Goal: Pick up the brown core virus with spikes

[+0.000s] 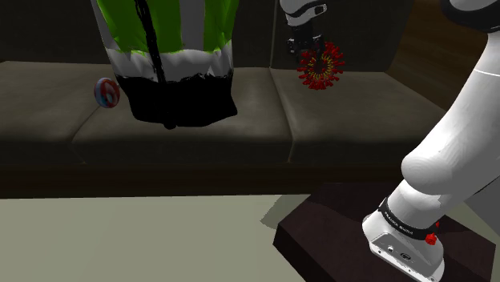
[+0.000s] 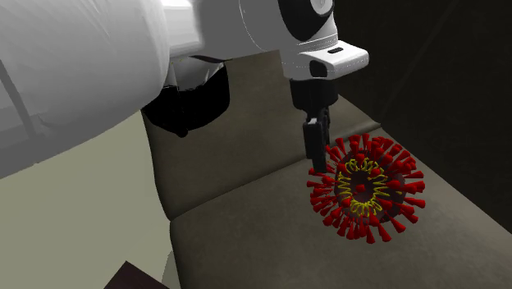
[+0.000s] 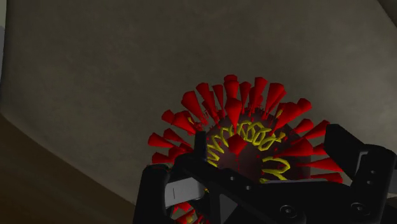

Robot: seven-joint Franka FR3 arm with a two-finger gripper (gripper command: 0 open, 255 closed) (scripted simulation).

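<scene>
Item: spiked virus (image 2: 366, 190), dark brownish core, red spikes, yellow squiggles; sits at 1 o'clock in the shoulder view, over the sofa (image 2: 246, 213) seat. Black gripper (image 3: 254, 175) is open at the virus, not yet clamped on the core, spikes jutting past the fingers. It therefore probably rests on the cushion rather than hanging from the gripper.

From where I stand, the spiked virus (image 3: 245, 137) loses its lower half behind the gripper (image 3: 264, 168). Against the sofa's (image 1: 264, 112) back edge, the green, white and black bag (image 1: 172, 64) runs off the shoulder view's top. Towards the seat's end on that view's left lies a small round red, white and blue thing (image 1: 106, 90), too tiny to name. The white arm (image 2: 82, 74) covers much of the sofa's far end.
</scene>
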